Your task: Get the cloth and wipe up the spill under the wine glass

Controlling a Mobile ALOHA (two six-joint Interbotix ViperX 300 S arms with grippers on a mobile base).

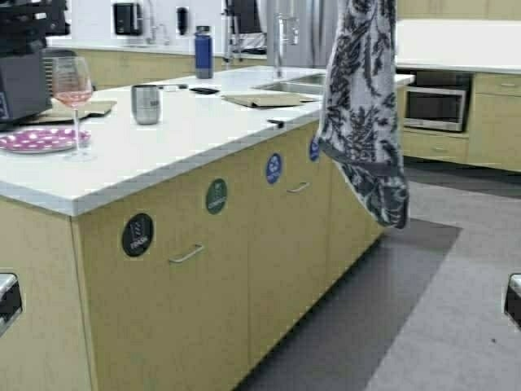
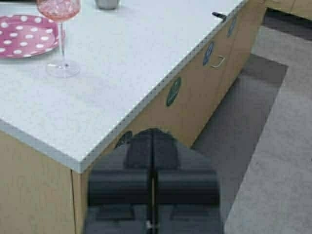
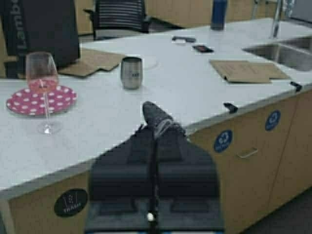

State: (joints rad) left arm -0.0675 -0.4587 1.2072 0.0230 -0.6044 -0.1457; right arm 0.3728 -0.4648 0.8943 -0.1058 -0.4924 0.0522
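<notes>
Cloth: the cloth [image 1: 362, 106] hangs in a long fold in front of the counter edge near the sink end, well above the floor; its upper end leaves the high view at the top.
Right gripper: the right gripper [image 3: 155, 127] has its jaws closed on a tuft of patterned fabric, judged to be the cloth, and is held out in front of the counter face.
Left gripper: the left gripper [image 2: 152, 146] has its jaws pressed together with nothing between them; it is held above counter height, just off the near corner of the counter [image 1: 203, 134].
Wine glass: the wine glass [image 1: 73, 102] stands upright on the counter, its foot just beside the pink dotted plate [image 1: 32, 141]; pink liquid fills the lower bowl.
Spill: no wet patch can be made out around the foot of the glass in any of the 3 views.
Other items: 1 steel tumbler [image 1: 146, 103] stands well apart from the glass.
Done: the cloth appears fetched and in hand.
Left: carry the cloth to the glass, lift or shift the glass, wipe beneath it.
Progress: judged roughly the first third.
</notes>
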